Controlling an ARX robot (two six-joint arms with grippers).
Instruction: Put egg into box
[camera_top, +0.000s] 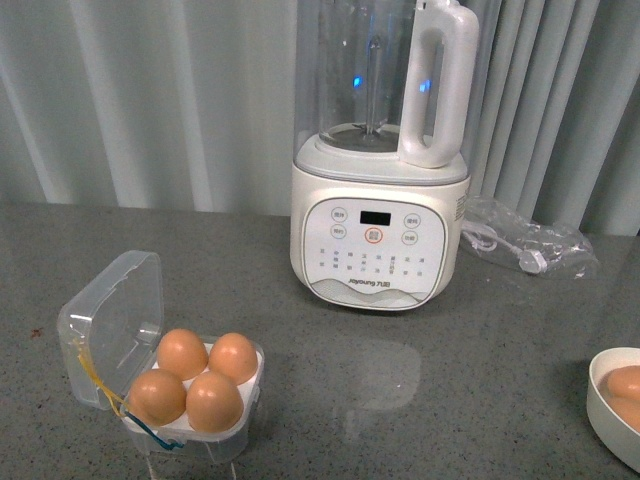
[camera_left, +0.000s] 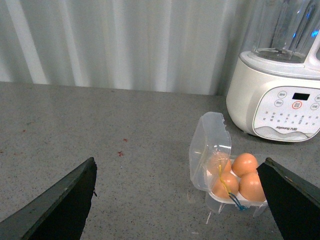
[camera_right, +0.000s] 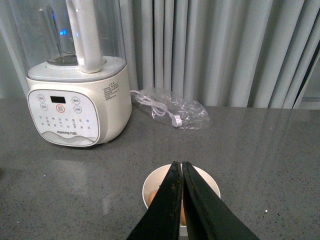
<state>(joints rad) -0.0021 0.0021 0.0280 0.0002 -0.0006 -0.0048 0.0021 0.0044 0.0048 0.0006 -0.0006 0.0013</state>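
My fingers (camera_left: 65, 200) are matt black. The box (camera_top: 115, 300) is clear glossy plastic, the eggs (camera_top: 182, 352) smooth. The counter (camera_top: 450, 380) is speckled, stone-like and faintly shiny, the blender (camera_top: 380, 240) glossy white plastic.

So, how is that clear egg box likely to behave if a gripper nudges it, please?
The box looks like thin clear plastic, so it probably flexes. Its four eggs likely add weight, yet it may slide on the smooth counter. The open lid could catch or swing if bumped.

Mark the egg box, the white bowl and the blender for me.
box (camera_top: 112, 315): front view, on its open clear lid.
white bowl (camera_top: 603, 405): front view, on its outer wall.
blender (camera_top: 375, 236): front view, on its control panel.
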